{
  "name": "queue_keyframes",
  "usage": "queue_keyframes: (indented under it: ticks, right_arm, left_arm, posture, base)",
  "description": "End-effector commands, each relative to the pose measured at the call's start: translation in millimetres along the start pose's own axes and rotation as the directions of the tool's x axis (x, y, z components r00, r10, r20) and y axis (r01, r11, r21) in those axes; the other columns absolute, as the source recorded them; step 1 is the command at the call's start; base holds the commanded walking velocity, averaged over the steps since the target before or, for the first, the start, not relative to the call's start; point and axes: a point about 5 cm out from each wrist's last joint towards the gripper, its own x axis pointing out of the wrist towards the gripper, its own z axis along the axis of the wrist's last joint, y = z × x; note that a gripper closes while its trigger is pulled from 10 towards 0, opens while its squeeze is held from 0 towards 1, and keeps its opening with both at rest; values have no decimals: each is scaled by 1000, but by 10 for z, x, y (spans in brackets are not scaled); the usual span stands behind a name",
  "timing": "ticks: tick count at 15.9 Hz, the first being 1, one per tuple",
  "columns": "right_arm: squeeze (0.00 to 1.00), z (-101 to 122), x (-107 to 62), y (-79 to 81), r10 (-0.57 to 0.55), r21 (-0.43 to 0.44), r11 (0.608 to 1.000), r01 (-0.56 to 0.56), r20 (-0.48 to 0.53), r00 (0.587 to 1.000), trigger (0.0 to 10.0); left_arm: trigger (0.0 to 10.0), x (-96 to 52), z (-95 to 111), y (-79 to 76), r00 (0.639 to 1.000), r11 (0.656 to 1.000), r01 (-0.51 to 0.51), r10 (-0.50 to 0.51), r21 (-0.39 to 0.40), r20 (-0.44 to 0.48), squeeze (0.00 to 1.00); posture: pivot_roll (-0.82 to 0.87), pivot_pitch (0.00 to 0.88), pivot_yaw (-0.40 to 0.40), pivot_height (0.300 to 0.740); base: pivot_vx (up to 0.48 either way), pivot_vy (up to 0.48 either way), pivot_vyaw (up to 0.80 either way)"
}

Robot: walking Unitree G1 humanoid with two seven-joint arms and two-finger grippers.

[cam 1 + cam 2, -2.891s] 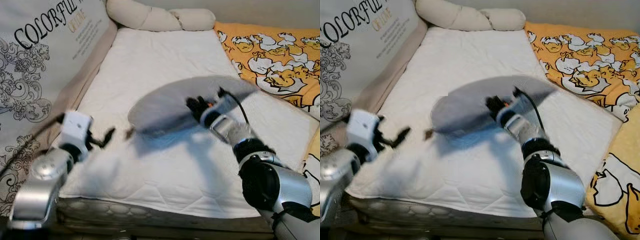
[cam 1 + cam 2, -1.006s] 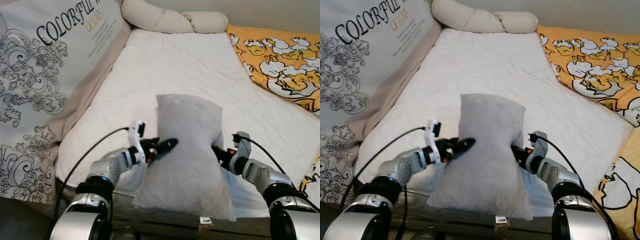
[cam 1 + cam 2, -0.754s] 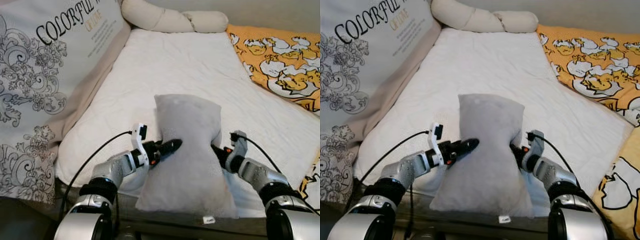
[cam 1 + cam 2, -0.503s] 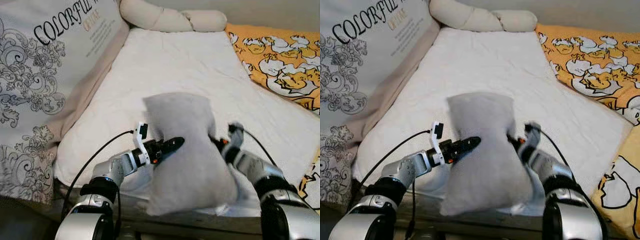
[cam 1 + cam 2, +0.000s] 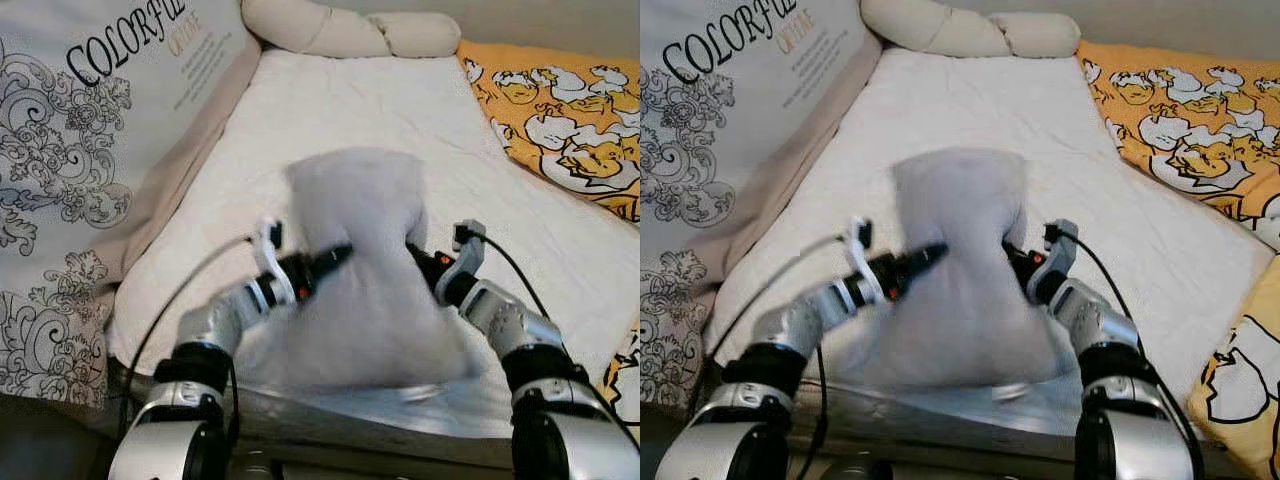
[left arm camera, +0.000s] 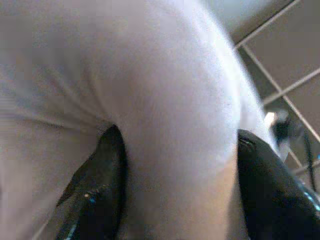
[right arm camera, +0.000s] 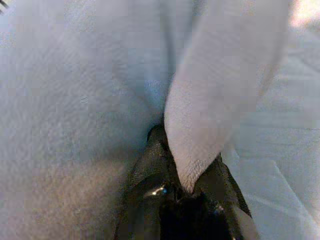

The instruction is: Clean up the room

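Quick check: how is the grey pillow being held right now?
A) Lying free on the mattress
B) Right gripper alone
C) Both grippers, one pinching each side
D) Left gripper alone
C: the left gripper and right gripper each pinch a side of the grey pillow.

Two silver arms with dark, black-ringed joints at elbow and forearm. A thin black cable loops along each forearm to a white housing at the wrist, with small orange-red marks beside it. Left gripper (image 5: 335, 256) and right gripper (image 5: 418, 258): long glossy black fingers (image 6: 97, 192).
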Motion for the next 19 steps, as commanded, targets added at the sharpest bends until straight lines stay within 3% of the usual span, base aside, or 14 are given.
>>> queue_keyframes:
  ticks: [1,8,12,14,16,17,19]
  right_arm:
    - [0,0,47,107,51,0,999,-51,2,999,0]
    - [0,-63,53,205,66,-4,998,-66,16,998,0]
    - [0,-86,57,262,75,-1,997,-75,30,997,0]
    - [0,-83,14,281,60,-25,998,-58,60,996,0]
    - [0,-73,-28,305,54,-45,998,-51,86,995,0]
    - [0,-83,-100,367,59,-75,996,-51,112,992,0]
    - [0,-104,-147,414,60,-86,995,-50,124,990,0]
  left_arm:
    - [0,97,78,-141,999,999,52,-52,17,12,0]
    - [0,92,69,-223,1000,994,20,-21,109,11,0]
    - [0,47,99,-235,999,978,-36,35,205,12,0]
    - [0,-5,150,-263,996,947,-93,88,306,32,0]
    - [0,-45,166,-279,994,929,-112,106,353,36,0]
    - [0,-122,143,-283,989,890,-140,147,433,18,0]
    - [0,-171,105,-288,985,864,-151,171,480,2,0]
  posture:
    - [4,0,4,740]
    - [7,0,13,740]
    - [7,0,18,740]
    - [9,0,22,740]
    - [9,0,25,740]
    - [8,0,30,740]
    - [11,0,29,740]
  base:
    - [0,0,0]
    - [0,0,0]
    - [0,0,0]
    - [0,0,0]
    - [0,0,0]
    - [0,0,0]
    - [0,0,0]
